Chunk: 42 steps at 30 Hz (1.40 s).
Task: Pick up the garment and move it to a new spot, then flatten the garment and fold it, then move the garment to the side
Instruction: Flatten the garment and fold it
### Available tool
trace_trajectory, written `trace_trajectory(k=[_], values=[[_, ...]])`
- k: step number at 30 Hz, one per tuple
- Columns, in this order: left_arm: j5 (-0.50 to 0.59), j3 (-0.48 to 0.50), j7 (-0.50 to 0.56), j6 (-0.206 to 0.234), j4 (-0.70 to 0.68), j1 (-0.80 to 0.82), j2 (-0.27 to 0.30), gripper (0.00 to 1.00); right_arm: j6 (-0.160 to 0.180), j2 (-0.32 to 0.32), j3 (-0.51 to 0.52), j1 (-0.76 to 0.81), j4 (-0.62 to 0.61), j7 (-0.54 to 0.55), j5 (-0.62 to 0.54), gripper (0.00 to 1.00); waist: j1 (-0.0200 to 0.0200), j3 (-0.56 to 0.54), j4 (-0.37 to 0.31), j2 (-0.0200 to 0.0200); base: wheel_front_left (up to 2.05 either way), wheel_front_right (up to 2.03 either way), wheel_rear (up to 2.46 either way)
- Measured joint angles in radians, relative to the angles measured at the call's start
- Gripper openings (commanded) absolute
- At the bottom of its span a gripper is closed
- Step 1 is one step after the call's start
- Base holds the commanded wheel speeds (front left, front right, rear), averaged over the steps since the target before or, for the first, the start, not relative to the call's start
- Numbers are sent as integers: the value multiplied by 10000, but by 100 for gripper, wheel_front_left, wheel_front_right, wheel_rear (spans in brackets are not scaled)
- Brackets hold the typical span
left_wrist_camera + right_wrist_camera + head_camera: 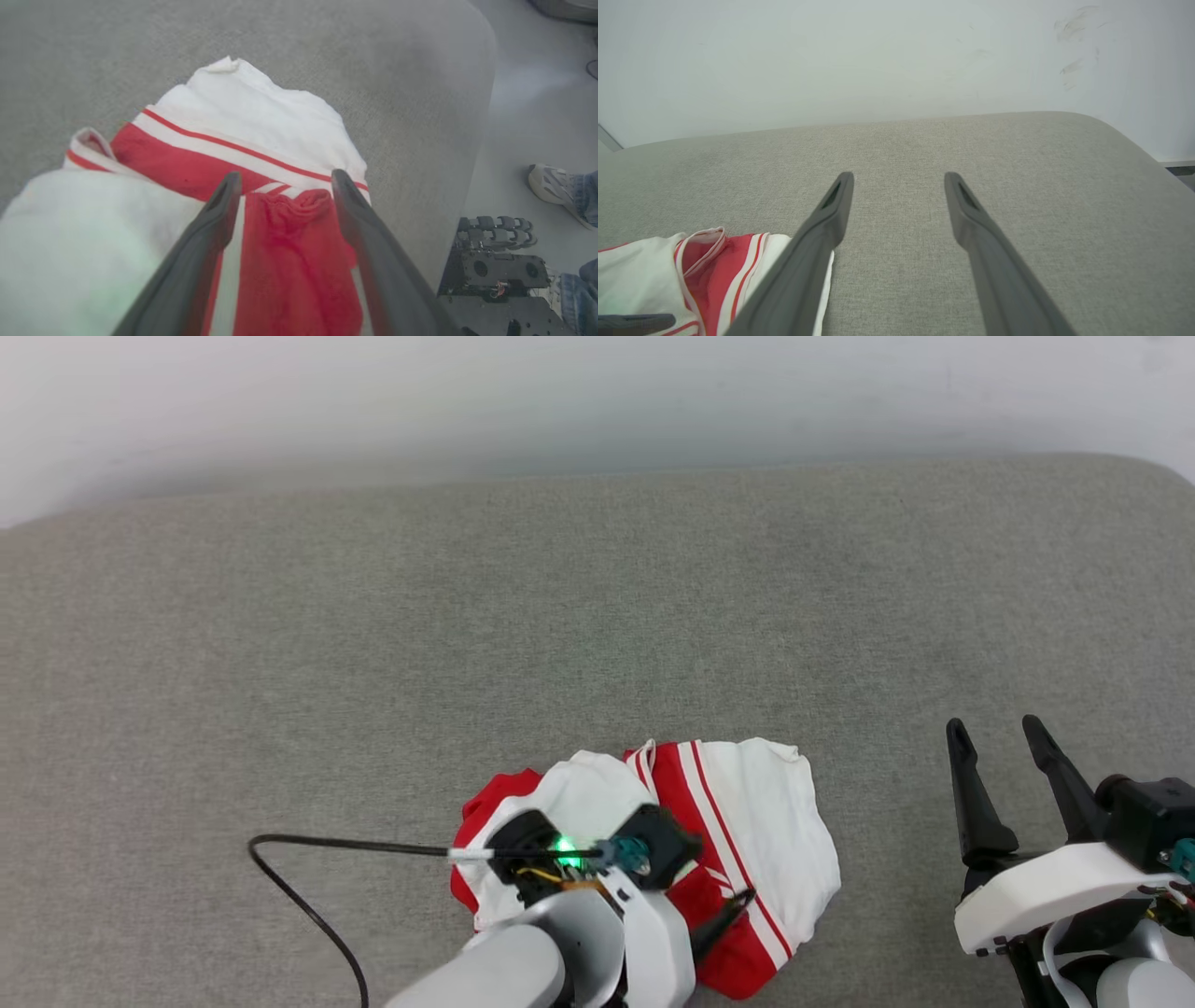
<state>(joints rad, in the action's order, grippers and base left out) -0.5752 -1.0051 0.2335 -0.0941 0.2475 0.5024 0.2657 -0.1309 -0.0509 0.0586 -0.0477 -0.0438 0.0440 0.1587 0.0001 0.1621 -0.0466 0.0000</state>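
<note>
Head view: the crumpled red jersey garment with white sleeves and red-and-white striped trim point(747, 803) lies bunched low and centre on the grey woven cushion point(560, 616), with the left gripper point(721, 922) down over it and the right gripper point(993, 728) well apart, fingers spread above bare cushion. Left wrist view: the left fingers stand wide apart, clamping nothing, with red cloth between and beneath them. Right wrist view: the right fingers are parted and empty, the garment at lower left, partly behind one finger.

Head overhead, wrists close; all share garment point(747, 821).
</note>
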Motion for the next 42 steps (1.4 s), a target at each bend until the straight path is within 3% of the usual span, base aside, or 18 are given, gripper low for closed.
trace_trajectory(k=[5, 7, 12, 16, 21, 29, 42], values=[[12, 748, -1335, 562, -539, -39, 12, 100, 0, 0, 33, 95, 54, 67, -17, 100, 0, -307, 182, 0, 0, 0, 0], [-10, 1319, -2104, 1097, -759, -227, 52, 100, 0, 2, 44, 142, 77, 94, -19, 100, 0, -541, 286, 0, 0, 0, 0], [-111, 2330, -3350, 1954, -878, -591, 182, 100, 0, 0, 92, 323, 44, 176, -50, 100, 0, -890, 501, 0, 0, 0, 0], [-328, 3193, -4188, 2652, -828, -1010, 353, 100, 0, 0, 119, 446, -38, 226, -92, 100, -1, -1107, 688, 0, 0, 0, 0], [-654, 4217, -4748, 3185, -769, -1776, 700, 100, 0, 0, 94, 689, -48, 311, -90, 100, -1, -1448, 830, 0, 0, 0, 0], [-522, 5384, -4934, 3509, -1041, -2754, 1375, 100, 0, 2, 77, 857, -173, 407, -92, 100, -1, -1752, 914, 0, 0, 0, 0], [-257, 5528, -4939, 3467, -1482, -3071, 1335, 100, 0, 6, 930, 878, 351, 991, -288, 100, -1, -1570, 1193, 0, 0, 0, 0]])
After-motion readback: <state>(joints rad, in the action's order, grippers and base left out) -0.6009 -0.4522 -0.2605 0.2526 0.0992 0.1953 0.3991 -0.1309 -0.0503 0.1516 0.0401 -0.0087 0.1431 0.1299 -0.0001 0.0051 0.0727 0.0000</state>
